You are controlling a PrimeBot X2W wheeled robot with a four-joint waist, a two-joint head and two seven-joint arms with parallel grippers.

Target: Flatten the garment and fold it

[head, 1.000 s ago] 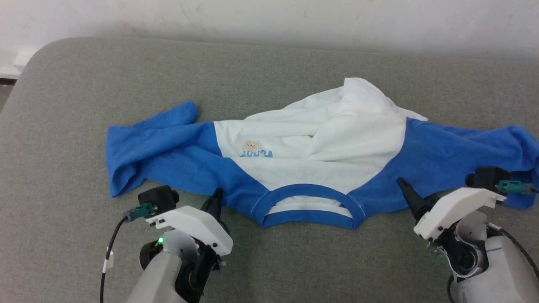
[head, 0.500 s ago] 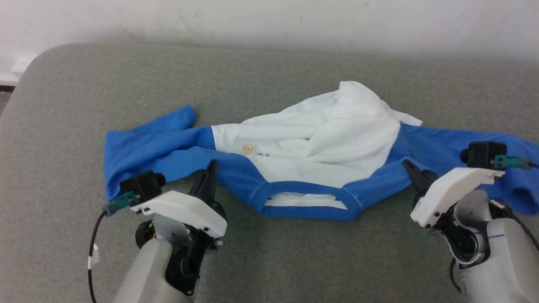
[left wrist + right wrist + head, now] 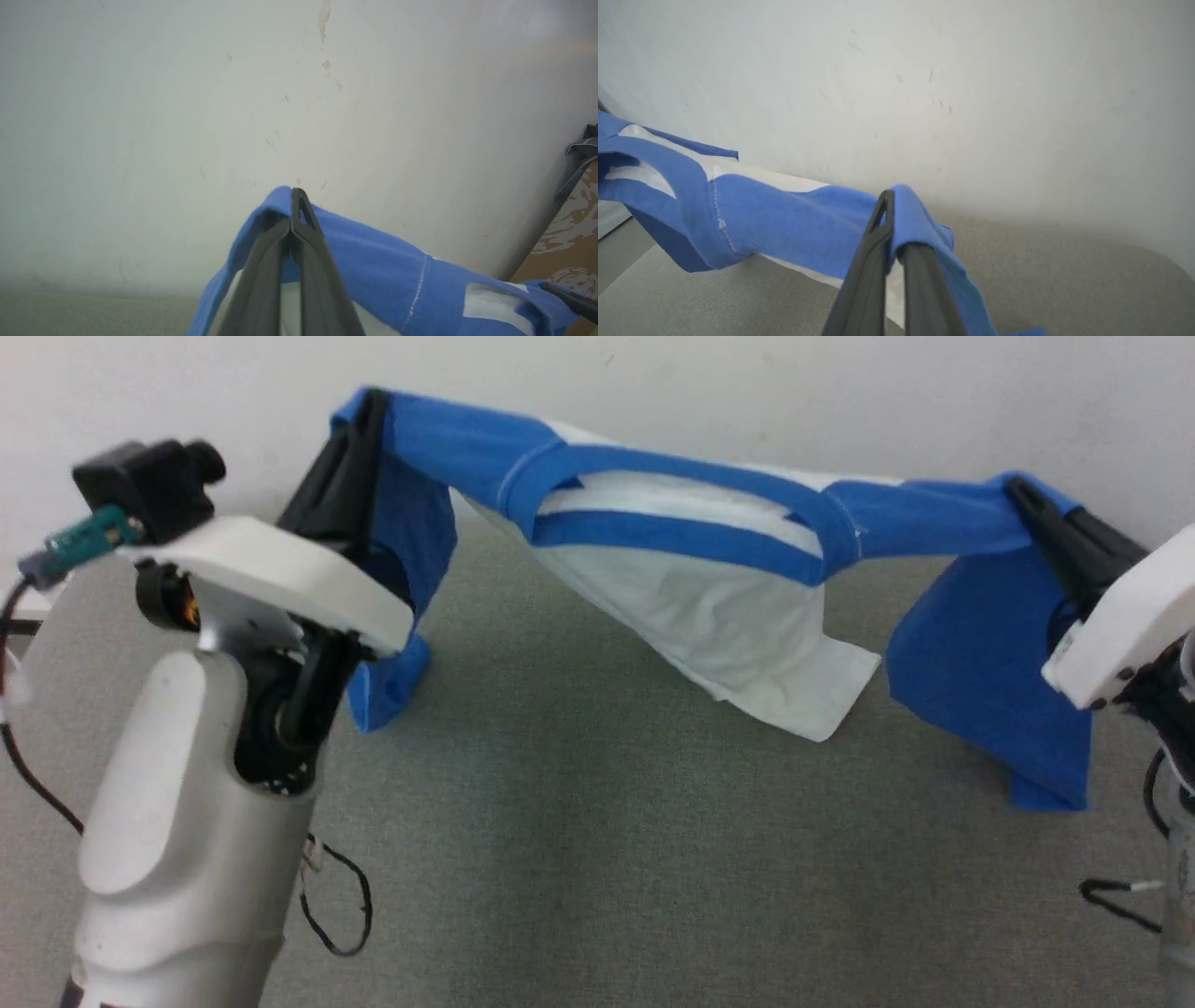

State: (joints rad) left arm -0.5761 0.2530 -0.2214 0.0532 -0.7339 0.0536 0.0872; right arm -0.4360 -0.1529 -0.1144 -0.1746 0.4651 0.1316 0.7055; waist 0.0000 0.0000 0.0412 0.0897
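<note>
The garment (image 3: pixel 709 607), white with bright blue sleeves and neckband, hangs in the air above the grey surface, stretched between both grippers. My left gripper (image 3: pixel 359 420) is shut on the blue shoulder at the upper left, and the fabric folds over its fingers (image 3: pixel 292 219) in the left wrist view. My right gripper (image 3: pixel 1022 499) is shut on the other blue shoulder (image 3: pixel 906 205). The neckband (image 3: pixel 672 523) sags between them. The white body and both sleeves (image 3: pixel 999 681) dangle down toward the surface. The chest lettering is hidden.
A grey fabric-covered surface (image 3: pixel 579 859) spreads below the garment, with a pale wall (image 3: pixel 747 392) close behind it. A loose black cable (image 3: pixel 341 905) hangs by my left arm. A patterned object (image 3: pixel 570 238) shows at the far right of the left wrist view.
Both grippers have closed on the garment's shoulders and lifted it off the surface, so it now hangs stretched in the air. The head camera's view has also shifted.
</note>
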